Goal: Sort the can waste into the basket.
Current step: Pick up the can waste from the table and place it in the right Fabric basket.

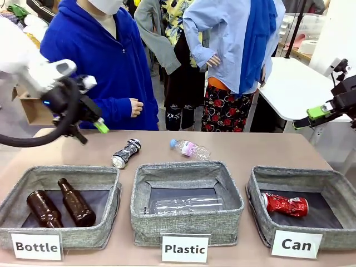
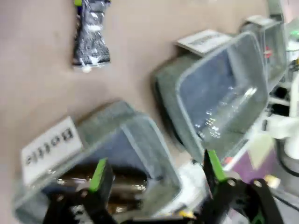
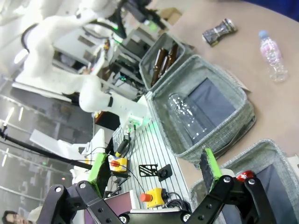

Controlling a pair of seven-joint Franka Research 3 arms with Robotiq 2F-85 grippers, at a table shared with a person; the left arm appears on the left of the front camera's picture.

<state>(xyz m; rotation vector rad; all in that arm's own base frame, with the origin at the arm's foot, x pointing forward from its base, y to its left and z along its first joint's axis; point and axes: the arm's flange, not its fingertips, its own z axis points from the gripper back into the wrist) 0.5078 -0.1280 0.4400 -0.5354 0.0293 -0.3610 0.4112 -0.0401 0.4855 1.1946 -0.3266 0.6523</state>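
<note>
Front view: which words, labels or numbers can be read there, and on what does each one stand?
"Bottle": left label, on the front of the left grey bin.
"Plastic": middle label, on the front of the middle grey bin.
"Can": right label, on the front of the right grey bin.
Crushed red can: its white marks are too small to read.
Clear plastic bottle on the table: its pink wrap is too small to read.
</note>
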